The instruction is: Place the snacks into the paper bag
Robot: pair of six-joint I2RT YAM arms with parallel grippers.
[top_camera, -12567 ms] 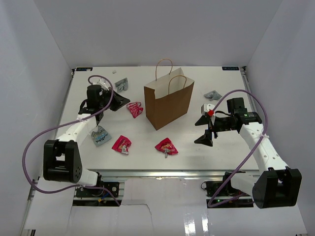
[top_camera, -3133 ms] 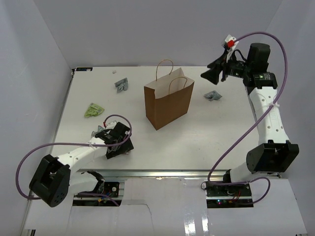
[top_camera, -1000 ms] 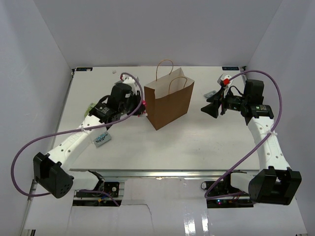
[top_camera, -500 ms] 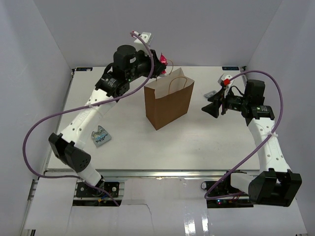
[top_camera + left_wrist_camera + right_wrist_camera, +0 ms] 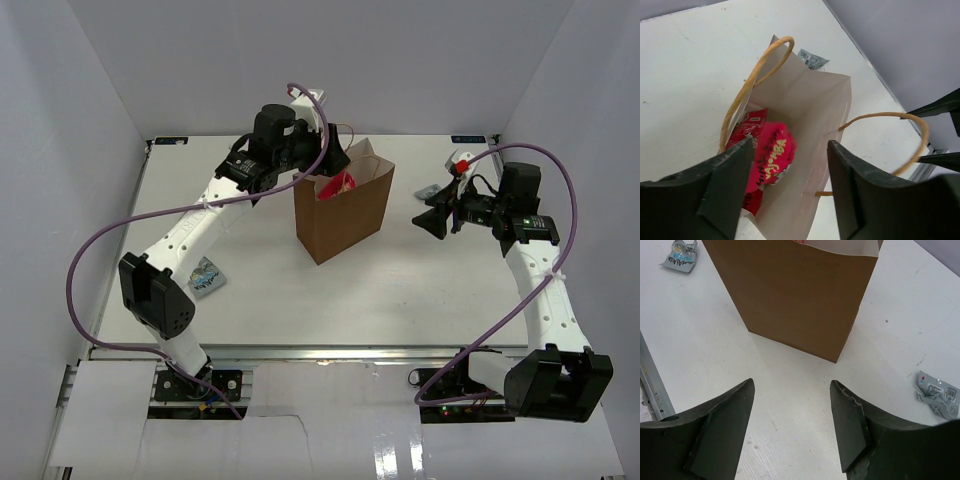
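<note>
Two fingers of the left hand (image 5: 790, 150) stand apart over the open mouth of the paper bag (image 5: 815, 105), gripping nothing. Between and below them in the wrist view, a red snack packet (image 5: 772, 160) shows blurred inside the bag, apparently dropping free. Its long axis slants steeply down into the bag, with the white lettering running along it. A second red packet (image 5: 747, 127) lies deeper against the near wall. The bag itself stands upright on the bench (image 5: 400, 290), long axis vertical, mouth and both loop handles pointing up.

Further right, the right hand (image 5: 791, 385) hangs with its fingers apart and nothing between them, aimed at the brown side of the bag. A grey packet (image 5: 938, 396) lies on the bench just beside this hand.

By my reading the task is partly done: at least two red packets are in. The grey packet and a light blue packet (image 5: 205, 277), well apart from the bag on the left, are left. Whether others lie hidden under the left arm I cannot tell.
</note>
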